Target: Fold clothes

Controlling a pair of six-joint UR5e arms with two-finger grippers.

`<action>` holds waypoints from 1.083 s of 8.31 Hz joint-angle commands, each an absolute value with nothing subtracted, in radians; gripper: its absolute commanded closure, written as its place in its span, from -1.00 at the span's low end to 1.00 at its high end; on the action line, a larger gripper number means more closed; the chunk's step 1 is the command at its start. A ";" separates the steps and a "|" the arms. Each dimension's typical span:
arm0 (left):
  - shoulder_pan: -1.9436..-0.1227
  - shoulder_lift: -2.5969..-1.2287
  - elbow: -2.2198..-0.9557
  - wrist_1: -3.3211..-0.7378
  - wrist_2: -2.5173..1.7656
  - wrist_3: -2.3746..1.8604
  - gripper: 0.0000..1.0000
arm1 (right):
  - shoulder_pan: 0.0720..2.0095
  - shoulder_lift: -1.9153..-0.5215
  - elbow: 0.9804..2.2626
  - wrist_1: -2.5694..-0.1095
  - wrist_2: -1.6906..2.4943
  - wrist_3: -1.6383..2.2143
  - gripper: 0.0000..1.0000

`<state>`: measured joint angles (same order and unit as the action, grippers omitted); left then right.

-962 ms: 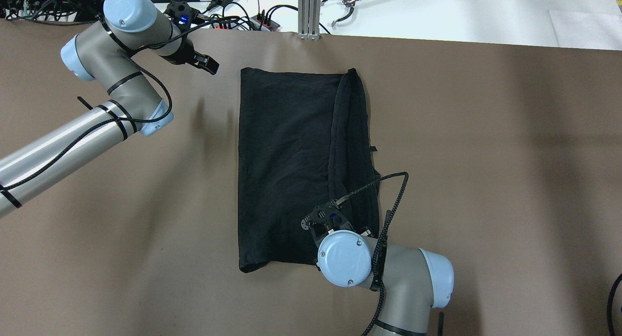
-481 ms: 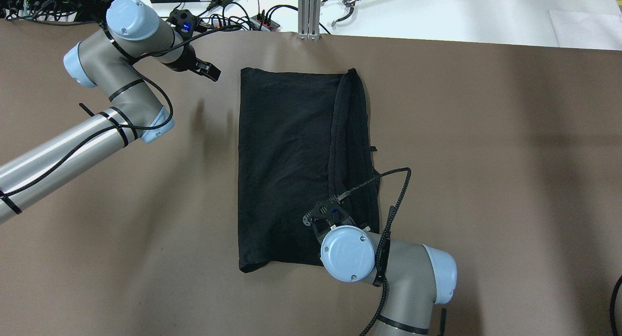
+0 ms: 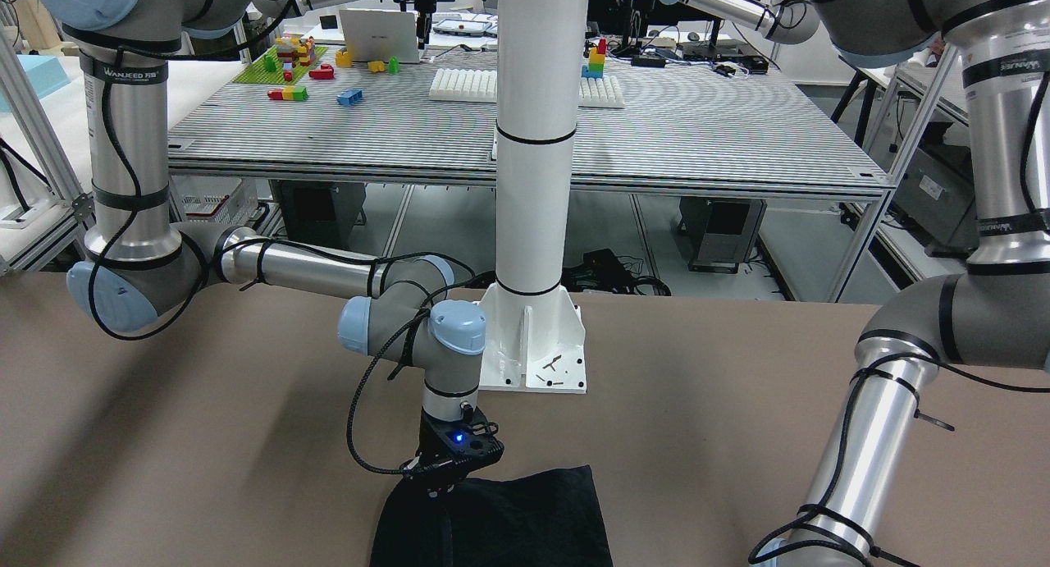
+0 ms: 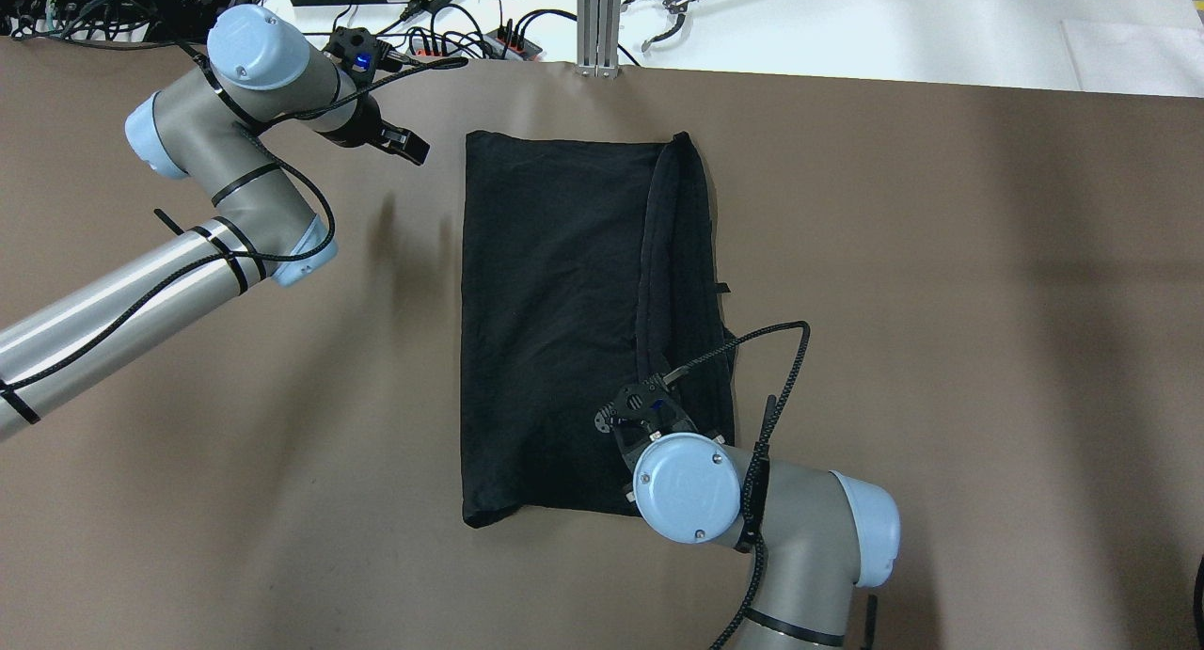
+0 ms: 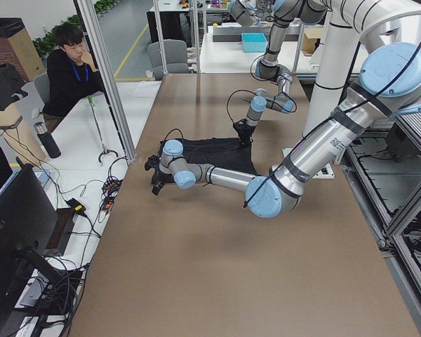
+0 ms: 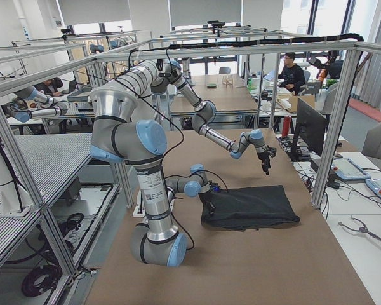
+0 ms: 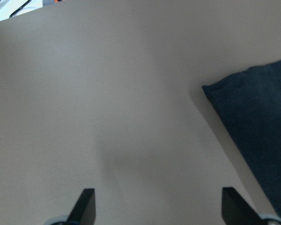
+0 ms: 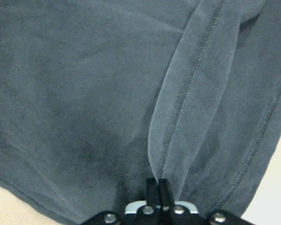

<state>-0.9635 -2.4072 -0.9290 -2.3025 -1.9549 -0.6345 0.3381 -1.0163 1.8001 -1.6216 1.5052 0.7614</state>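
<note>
on the soft black fabric garment (image 4: 555, 302), the closed right gripper (image 8: 158, 183) is pinching a stitched hem (image 8: 187, 93), best carried low and evenly; the left gripper (image 7: 157, 199) is gaping wide, empty.

right tool (image 8: 158, 186) tight on black garment (image 8: 75, 93) fold

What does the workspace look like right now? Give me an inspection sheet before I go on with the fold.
surface: brown table cover, smooth.
job's things: black garment lies mid-table as a rectangle, with a hemmed flap folded along its right side.
clutter: nothing seen.
hands: right hand shut on the hemmed flap at the garment's near end; left hand open, above the table beside the garment's far left corner, apart from it.
cables: black braided cable loops from the right wrist over the garment's near right edge; power strips with leads beyond the far edge.
surroundings: seated person past the far edge; building blocks on another table.
</note>
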 commanded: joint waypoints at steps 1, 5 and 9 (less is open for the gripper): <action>-0.956 -2.398 -0.942 -2.306 -1.953 -0.657 -0.90 | 0.337 -1.125 1.934 -1.623 1.509 0.772 1.00; -0.951 -2.385 -0.960 -2.306 -1.951 -0.658 -0.90 | 0.328 -1.207 1.974 -1.621 1.509 0.890 -0.42; -0.950 -2.388 -0.959 -2.304 -1.950 -0.657 -0.90 | 0.402 -1.140 1.927 -1.624 1.509 0.876 -0.83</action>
